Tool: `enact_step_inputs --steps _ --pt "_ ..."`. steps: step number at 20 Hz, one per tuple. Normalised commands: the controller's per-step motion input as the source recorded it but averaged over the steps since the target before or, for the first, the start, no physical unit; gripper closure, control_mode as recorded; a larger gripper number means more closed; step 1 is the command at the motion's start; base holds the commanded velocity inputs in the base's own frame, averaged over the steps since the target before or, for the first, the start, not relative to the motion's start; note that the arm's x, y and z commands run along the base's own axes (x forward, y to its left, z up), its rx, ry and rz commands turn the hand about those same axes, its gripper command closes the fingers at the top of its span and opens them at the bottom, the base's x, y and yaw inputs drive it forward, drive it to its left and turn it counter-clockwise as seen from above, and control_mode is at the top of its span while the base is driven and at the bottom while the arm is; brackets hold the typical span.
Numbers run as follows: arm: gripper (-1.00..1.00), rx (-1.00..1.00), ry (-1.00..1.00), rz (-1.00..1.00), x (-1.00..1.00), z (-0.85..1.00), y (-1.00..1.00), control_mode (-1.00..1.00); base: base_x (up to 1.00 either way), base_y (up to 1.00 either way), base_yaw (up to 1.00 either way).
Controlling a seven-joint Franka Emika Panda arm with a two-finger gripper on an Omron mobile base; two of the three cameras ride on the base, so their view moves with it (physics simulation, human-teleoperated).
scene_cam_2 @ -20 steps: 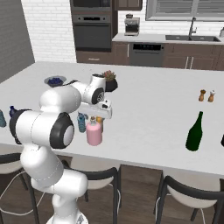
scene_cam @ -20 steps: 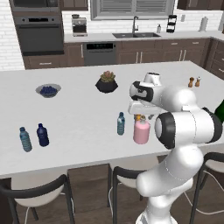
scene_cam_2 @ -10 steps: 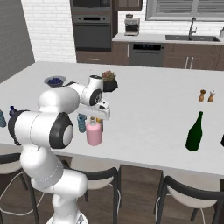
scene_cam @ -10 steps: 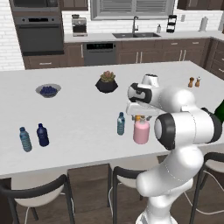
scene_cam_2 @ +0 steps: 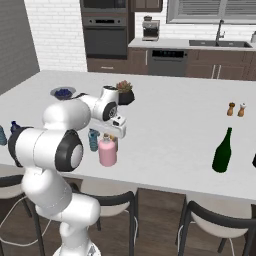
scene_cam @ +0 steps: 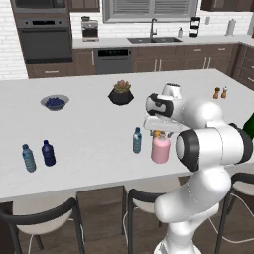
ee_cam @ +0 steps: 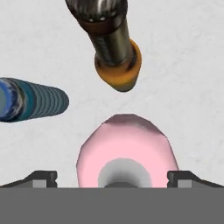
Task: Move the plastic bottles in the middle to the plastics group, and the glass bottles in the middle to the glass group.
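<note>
Gripper (ee_cam: 112, 177) spread fully wide, holding nothing, poised directly above pink bottle (ee_cam: 127, 151), 1 fingertip flanking each side, amber bottle (ee_cam: 114, 48) just beyond, pale-blue water bottle (ee_cam: 33, 99) alongside, all 3 near counter (scene_cam: 89, 149) front edge.

Below my hand, the pink bottle (ee_cam: 127, 151) shows a smooth, matt pastel body and a pale grey top with a soft sheen. The amber bottle (ee_cam: 114, 48) is glossy, glass-like, with a dark reflective neck. The pale-blue water bottle (ee_cam: 37, 99) is translucent ribbed plastic. The countertop (ee_cam: 183, 87) is a matt, faintly mottled white, stone-like. The green bottle (scene_cam_2: 222, 151) is dark and glossy like glass. My arm (scene_cam: 213, 144) is smooth, glossy white with dark joints.
</note>
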Motion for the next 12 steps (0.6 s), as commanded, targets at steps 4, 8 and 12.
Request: enact_step_inputs --steps 4,8,12 --pt "-1.0 0.0 0.0 -0.09 -0.32 0.0 0.0 -1.0 0.0 0.0 0.0" --pt "-1.0 0.0 0.0 -0.07 -0.12 -0.06 0.0 -1.0 0.0 0.0 0.0" --pt "1.0 -0.03 0.0 -0.04 0.06 -0.19 0.0 -1.0 0.0 0.0 0.0"
